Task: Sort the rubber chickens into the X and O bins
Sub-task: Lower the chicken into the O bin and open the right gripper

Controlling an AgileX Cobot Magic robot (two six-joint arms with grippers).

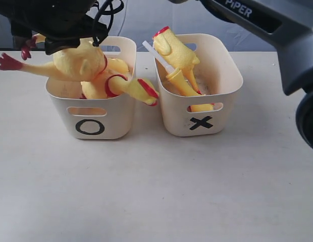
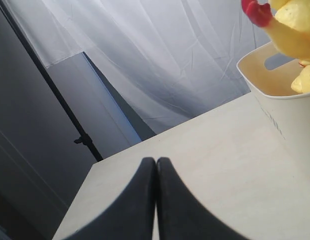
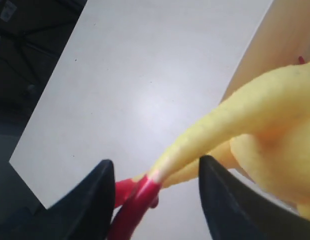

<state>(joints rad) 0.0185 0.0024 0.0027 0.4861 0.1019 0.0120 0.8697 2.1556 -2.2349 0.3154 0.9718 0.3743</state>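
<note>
The O bin stands left and the X bin right. One rubber chicken lies across the O bin, its legs and red feet jutting out to the left. A second chicken hangs its head over that bin's right rim. A head-neck piece with a white tube leans in the X bin on other yellow parts. My right gripper has reached across and is open, straddling a chicken leg near its red foot. My left gripper is shut on nothing, high over the table beside a bin.
A dark arm head with cables hangs over the O bin's back left. A big grey arm link fills the upper right. The table's corner lies just past my left fingers, with a curtain behind.
</note>
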